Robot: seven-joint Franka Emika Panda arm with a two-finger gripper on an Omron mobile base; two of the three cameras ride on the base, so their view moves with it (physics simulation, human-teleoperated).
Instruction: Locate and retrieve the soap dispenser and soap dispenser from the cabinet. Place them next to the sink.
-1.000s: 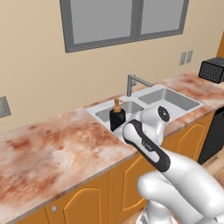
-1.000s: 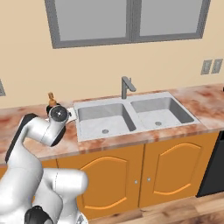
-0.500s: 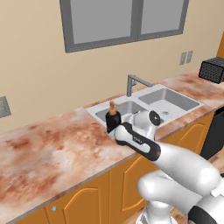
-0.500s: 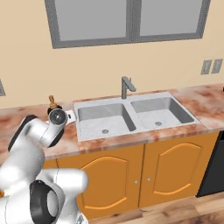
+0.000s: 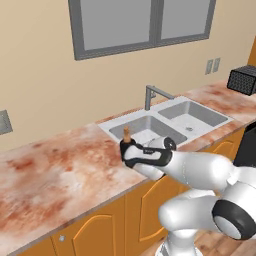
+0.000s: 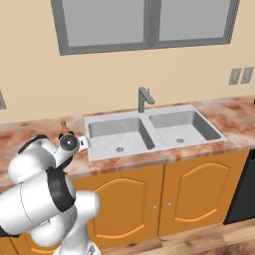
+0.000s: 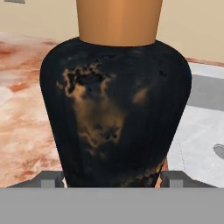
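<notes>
The black dispenser (image 7: 116, 113) is seen upright, close up in the hand view, with its copper-orange pump neck (image 7: 119, 21) at the top. It is flanked low on both sides by the grey fingertips (image 7: 51, 178) of the gripper (image 7: 113, 179), which are pressed against its lower body, so it is held by jaws closed only to the bottle's width. In the left base view the bottle (image 5: 126, 145) is placed over the marbled red counter (image 5: 55, 175), just beside the left edge of the sink (image 5: 172, 120), with only the pump tip and a dark bit of body shown above the gripper (image 5: 125, 150). Whether the base is touching the counter cannot be told. In the right base view the pump (image 6: 63, 124) is seen just left of the sink (image 6: 154, 130), behind the hand (image 6: 69, 143).

The sink is a double basin, with a squared grey faucet (image 5: 152, 95) at its back edge. Orange arched-panel cabinets (image 6: 174, 199) are set under the counter. A grey-framed window (image 5: 140, 22) is mounted on the beige wall above the sink, and outlets (image 6: 240, 75) are seen to its right. A dark boxy appliance (image 5: 243, 80) is set at the far right of the counter.
</notes>
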